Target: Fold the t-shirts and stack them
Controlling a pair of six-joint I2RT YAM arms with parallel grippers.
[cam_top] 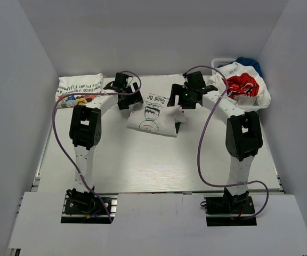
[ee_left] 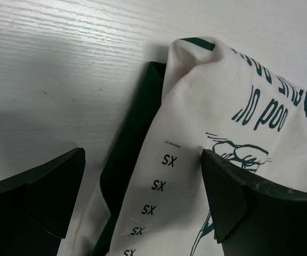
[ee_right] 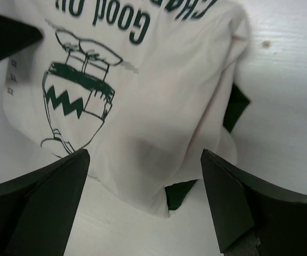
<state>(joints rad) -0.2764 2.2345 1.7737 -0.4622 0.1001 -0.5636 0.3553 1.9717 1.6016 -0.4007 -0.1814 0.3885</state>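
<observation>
A folded white t-shirt (cam_top: pixel 152 118) with a dark green drawing and lettering lies mid-table between both arms. My left gripper (cam_top: pixel 129 99) hovers open over its left edge; the left wrist view shows the shirt (ee_left: pixel 223 106), its dark green sleeve (ee_left: pixel 135 122) and a strip of size labels between the spread fingers (ee_left: pixel 233 202). My right gripper (cam_top: pixel 182 105) is open above the right edge, where the shirt (ee_right: pixel 143 96) and a dark green patch (ee_right: pixel 236 106) lie below the fingers (ee_right: pixel 239 208). Neither gripper holds cloth. Another folded t-shirt (cam_top: pixel 79 89) rests at the back left.
At the back right a heap of t-shirts, one with a red print (cam_top: pixel 242 85) and one blue (cam_top: pixel 251 64), sits over a white basket rim (cam_top: pixel 217 63). White walls enclose the table on three sides. Purple cables hang along both arms.
</observation>
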